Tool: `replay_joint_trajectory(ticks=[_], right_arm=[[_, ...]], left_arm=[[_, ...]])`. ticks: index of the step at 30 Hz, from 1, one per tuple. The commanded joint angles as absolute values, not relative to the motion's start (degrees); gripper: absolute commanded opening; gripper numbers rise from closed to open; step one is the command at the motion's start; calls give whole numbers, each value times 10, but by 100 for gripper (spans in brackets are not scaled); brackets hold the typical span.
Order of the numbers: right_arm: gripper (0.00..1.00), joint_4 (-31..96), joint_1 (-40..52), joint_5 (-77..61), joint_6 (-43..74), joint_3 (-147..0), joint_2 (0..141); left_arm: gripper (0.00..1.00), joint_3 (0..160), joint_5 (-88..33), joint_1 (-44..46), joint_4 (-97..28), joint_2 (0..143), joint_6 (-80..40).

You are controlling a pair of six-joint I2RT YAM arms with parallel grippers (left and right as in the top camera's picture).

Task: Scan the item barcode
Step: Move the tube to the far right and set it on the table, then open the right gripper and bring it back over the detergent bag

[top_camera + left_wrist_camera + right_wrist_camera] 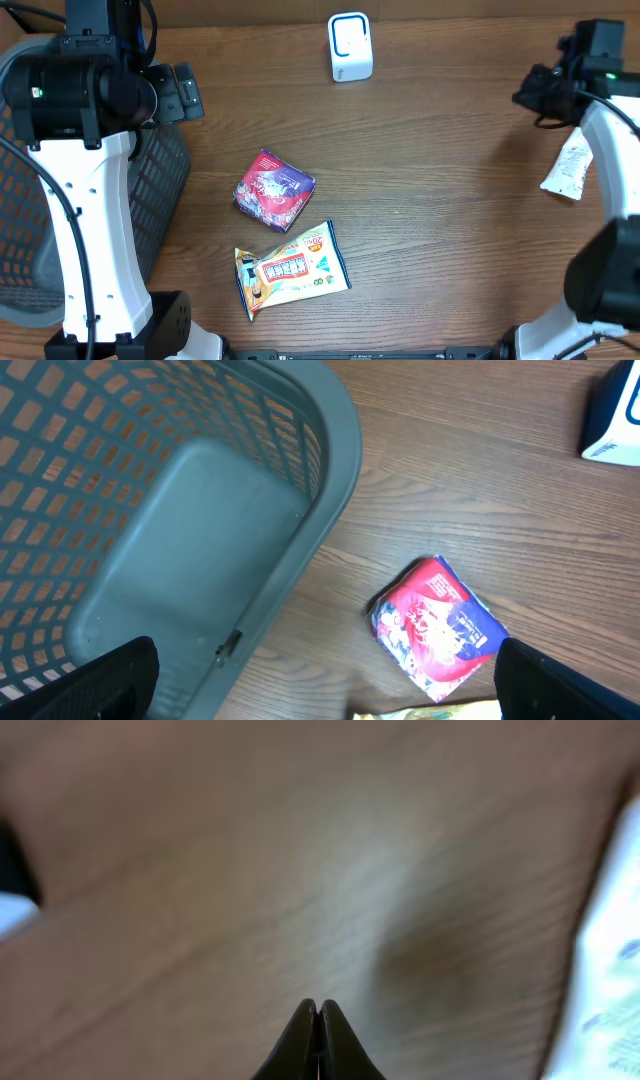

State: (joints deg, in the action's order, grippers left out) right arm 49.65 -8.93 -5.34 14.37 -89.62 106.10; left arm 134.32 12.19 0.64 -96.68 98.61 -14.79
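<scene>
Four items lie on the wooden table. A red and purple packet (273,190) is near the middle, seen also in the left wrist view (437,625). A yellow snack packet (290,268) lies just below it. A white packet (567,168) rests at the right, beside the right arm. The white scanner with a blue outline (350,47) stands at the back, and it shows at the left wrist view's upper right edge (615,420). My left gripper (183,92) hangs open over the basket's edge (325,690), empty. My right gripper (535,95) is shut on nothing (318,1008), above bare wood.
A grey mesh basket (165,200) fills the left side, its rim and floor large in the left wrist view (200,510). The white packet's edge (612,970) shows blurred at the right of the right wrist view.
</scene>
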Motion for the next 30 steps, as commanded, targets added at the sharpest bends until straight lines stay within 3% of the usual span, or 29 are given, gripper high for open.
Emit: replay_joint_trajectory(ticks=[1,6,8,10,17,30], right_arm=[[4,519,-46,-102,138,-896,1072],[6,588,71,-105,133,-896,1072],[24,573,91,-36,137,-896,1072],[27,543,92,8,138,-896,1073],[4,490,0,13,176,-896,1119],[4,470,-127,4,163,-896,1215]], left_arm=[[99,1343,120,3,-967,991,-142],[100,1343,120,3,-967,991,-142],[99,1343,120,3,-967,991,-142],[100,1343,120,3,-967,991,-142],[99,1343,120,3,-967,991,-142],[100,1343,120,3,-967,991,-142]])
